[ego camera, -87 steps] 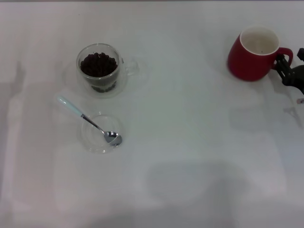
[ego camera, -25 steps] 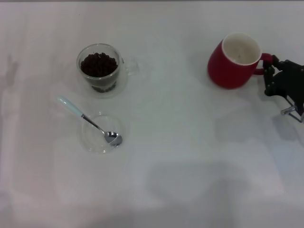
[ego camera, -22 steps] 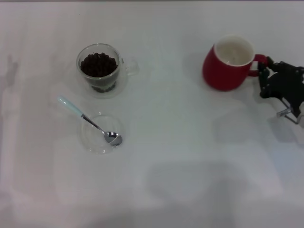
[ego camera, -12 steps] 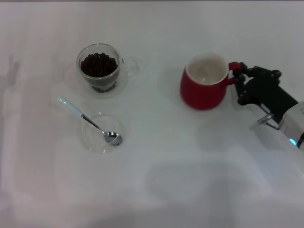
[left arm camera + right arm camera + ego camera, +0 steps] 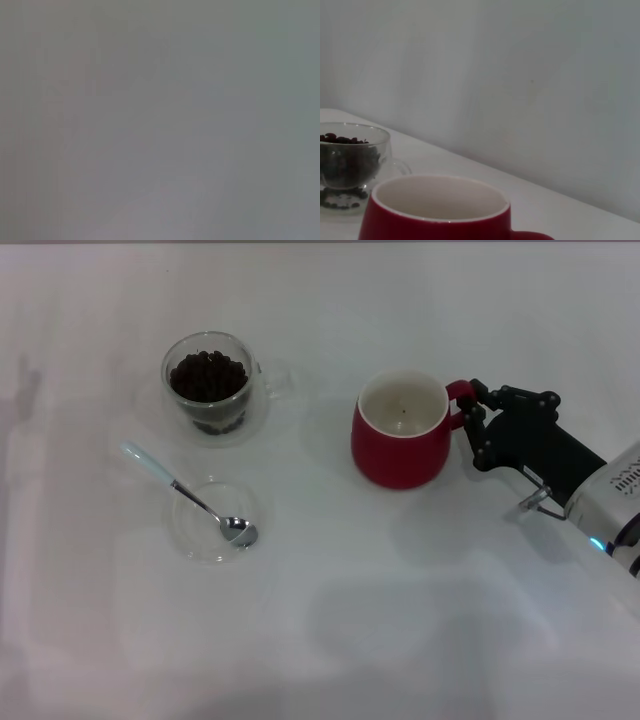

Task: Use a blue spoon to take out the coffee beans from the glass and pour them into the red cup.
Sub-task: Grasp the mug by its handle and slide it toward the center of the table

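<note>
The right pincer (image 5: 468,418) is closed on the handle of the red cup (image 5: 400,435), held mid-counter, right of the glass (image 5: 210,385) of coffee beans (image 5: 207,375). The blue spoon (image 5: 185,495) lies untouched, bowl in a clear dish (image 5: 195,540), nearer left. Cup placement seems in hand; next, the spoon must be grasped.

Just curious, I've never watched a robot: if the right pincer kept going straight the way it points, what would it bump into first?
The right pincer grips the red cup by its handle, so that comes first; beyond it probably the wall behind the counter, though depth is unclear.
</note>
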Controlling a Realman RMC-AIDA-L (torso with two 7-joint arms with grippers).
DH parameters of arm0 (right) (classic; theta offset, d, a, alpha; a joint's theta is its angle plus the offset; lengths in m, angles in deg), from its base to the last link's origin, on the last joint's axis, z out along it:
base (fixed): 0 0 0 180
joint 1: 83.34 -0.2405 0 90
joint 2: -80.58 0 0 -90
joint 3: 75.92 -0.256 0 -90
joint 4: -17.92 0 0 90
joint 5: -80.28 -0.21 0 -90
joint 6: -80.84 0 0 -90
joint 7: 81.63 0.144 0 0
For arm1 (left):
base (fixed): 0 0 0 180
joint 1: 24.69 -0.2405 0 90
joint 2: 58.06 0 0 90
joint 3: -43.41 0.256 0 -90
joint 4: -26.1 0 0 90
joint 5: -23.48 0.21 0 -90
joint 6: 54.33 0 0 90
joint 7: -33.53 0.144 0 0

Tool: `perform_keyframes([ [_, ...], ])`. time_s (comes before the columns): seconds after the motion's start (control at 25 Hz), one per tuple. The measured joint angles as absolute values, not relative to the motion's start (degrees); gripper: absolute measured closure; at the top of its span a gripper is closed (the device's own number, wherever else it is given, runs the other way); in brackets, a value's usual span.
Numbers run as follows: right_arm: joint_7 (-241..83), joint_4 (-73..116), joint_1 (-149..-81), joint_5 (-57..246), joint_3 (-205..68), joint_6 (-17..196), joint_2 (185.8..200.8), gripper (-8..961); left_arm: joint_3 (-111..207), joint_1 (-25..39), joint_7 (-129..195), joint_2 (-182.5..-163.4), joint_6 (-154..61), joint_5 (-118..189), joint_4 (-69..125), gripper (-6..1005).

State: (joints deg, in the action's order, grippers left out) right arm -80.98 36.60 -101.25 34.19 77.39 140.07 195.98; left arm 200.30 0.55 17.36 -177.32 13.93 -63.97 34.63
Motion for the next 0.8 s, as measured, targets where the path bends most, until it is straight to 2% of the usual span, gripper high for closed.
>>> perform_keyframes([
  [0.24,-80.8,37.0,-101.1,35.7,77.5,140.0,195.98,833,200.3,0.6,17.4,-177.22,14.1,-64.0,34.6,124],
  [0.68,-75.7,37.0,-101.0,37.4,77.5,140.0,195.84,675,200.3,0.6,17.4,-177.15,14.2,-64.0,34.2,123],
  [0.8,-75.4,37.0,-100.9,37.7,77.5,140.3,195.79,532,200.3,0.6,17.4,-177.15,14.2,-64.0,34.2,123],
])
